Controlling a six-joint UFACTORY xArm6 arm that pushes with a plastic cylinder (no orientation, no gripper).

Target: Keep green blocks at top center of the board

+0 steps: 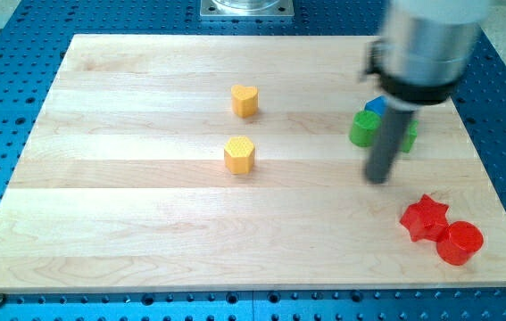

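Note:
Two green blocks sit at the view's right: one round green block [363, 128] and a second green block [409, 135] mostly hidden behind the rod. A blue block [376, 105] peeks out just above them, its shape unclear. My tip [377, 178] rests on the board just below the green blocks, between them, a short way apart from them.
A yellow heart block [245, 100] and a yellow hexagon block [239, 154] lie near the board's middle. A red star block [425, 218] touches a red cylinder block [460, 242] at the bottom right. The wooden board [145, 223] lies on a blue perforated table.

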